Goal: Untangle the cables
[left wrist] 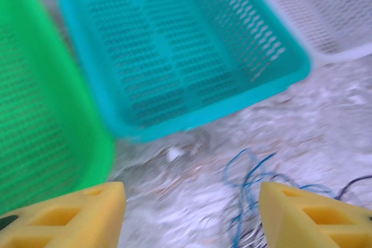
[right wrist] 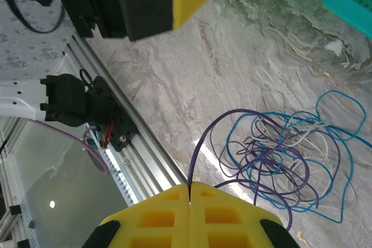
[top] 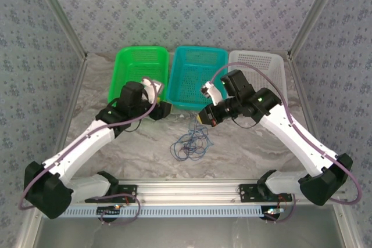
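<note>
Right wrist view: right gripper (right wrist: 190,189) pinches a thin purple cable (right wrist: 192,166) from looped cables (right wrist: 279,149); left gripper (left wrist: 192,201) gapes.

Your count, kind by kind
You run two: left gripper (left wrist: 192,201) and right gripper (right wrist: 190,189). Beyond them stand three: green basket (top: 142,50), teal basket (top: 200,49), white basket (top: 258,54). Below them lies one tangle of cables (right wrist: 279,155) in three colours, blue, white and purple; the strand count is unclear.

Three baskets stand in a row along the desk's (top: 244,149) far edge: left basket (top: 119,74), middle basket (top: 195,79), right basket (top: 264,62). The cables (top: 189,143) lie mid-desk, before the middle basket. The left gripper (top: 165,108) hangs behind and left of them, the right gripper (top: 203,116) just behind.
</note>
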{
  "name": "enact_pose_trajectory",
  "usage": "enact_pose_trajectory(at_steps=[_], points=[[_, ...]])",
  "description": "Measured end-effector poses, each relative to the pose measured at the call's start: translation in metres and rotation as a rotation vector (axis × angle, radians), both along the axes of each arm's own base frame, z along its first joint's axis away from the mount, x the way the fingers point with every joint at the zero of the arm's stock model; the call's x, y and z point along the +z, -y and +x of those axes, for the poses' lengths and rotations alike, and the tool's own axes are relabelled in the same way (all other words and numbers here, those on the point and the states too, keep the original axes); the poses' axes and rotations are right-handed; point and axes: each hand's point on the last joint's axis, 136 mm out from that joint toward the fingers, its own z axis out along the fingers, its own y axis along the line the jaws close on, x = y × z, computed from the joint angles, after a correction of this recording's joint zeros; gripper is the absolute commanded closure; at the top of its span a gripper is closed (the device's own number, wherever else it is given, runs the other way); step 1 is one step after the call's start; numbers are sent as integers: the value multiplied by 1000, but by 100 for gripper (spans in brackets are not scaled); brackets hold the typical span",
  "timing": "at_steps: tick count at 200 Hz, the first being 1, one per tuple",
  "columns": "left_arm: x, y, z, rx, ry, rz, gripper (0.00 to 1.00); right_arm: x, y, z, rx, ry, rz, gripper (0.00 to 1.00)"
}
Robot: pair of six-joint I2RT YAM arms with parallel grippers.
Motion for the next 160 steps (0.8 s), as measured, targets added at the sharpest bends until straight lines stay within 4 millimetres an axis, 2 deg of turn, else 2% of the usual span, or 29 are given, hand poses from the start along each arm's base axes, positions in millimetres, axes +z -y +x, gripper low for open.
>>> enact_pose_trajectory(at_steps=[16,37,70,103,160], points=[[5,22,-2,-69,21,-48,34,3,-2,1,9,11,15,100],[1,50,-8,-167,15,-86,34,6,-4,3,16,27,31,100],[-4,80,-26,-290,-5,-121,33,8,-2,7,16,33,47,100],[4,89,-32,-335,17,-151,33,6,5,11,13,31,47,100],[26,84,-39,-351,75,-177,31,4,19,17,-11,18,51,100]])
